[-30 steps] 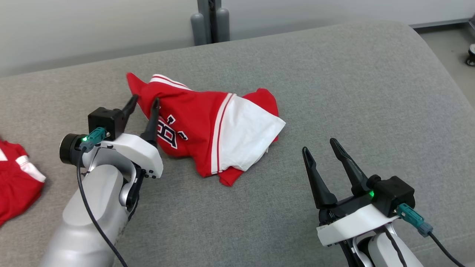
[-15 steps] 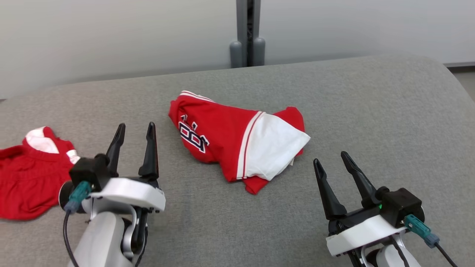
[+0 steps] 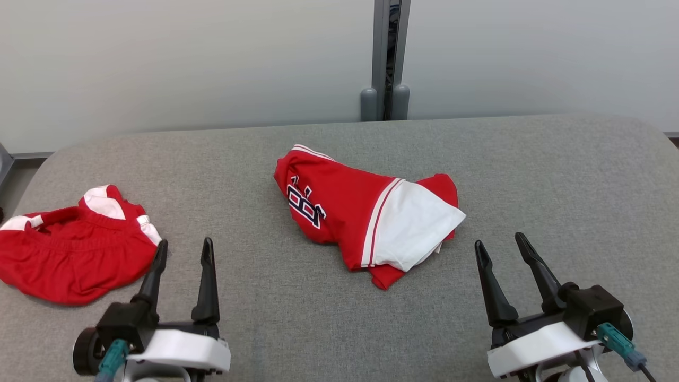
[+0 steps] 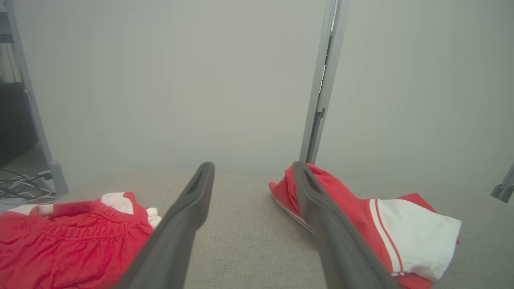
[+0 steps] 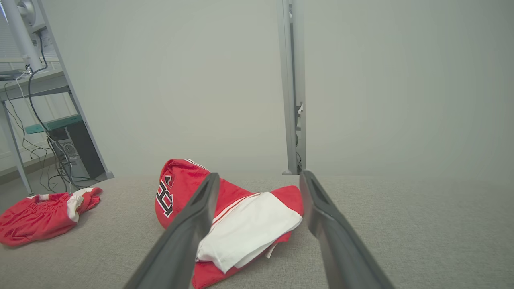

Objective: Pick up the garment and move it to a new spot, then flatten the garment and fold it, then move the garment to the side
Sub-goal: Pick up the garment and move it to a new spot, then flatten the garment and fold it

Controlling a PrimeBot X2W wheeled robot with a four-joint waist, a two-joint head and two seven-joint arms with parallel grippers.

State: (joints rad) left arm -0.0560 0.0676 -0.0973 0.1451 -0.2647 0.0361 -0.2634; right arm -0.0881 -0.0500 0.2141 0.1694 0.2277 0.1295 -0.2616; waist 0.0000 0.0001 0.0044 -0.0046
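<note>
— Red jersey (image 3: 366, 217) in the middle of the grey cushion (image 3: 557, 175): can you read the lettering?
— Only part of it. The dark-and-white letters sit on a fold near its 10 o'clock end and curl under, so I can't tell what they spell. The lower layers are hidden beneath the white panel, and from the left wrist one dark finger covers the cloth's near edge.
— And the arms?
— Cut off by the bottom of the head view. The red shorts (image 3: 74, 254) at 9 o'clock run off the left edge too.
— What changed in the last second?
— The left gripper (image 3: 184, 241) had its fingers partly open at the jersey's far-left corner, which stood up in a peak. Now it sits at 8 o'clock from the jersey, well apart, fingers spread wide and holding nothing, and the peak has dropped. The camera swung as well, so I wouldn't call the jersey moved. The right gripper (image 3: 499, 240) stays spread and empty at 4 o'clock.
— Which way does it lie?
— Crumpled, long axis from 10 o'clock to 4 o'clock, striped edge at the far end, white panel pointing toward 4 o'clock.
</note>
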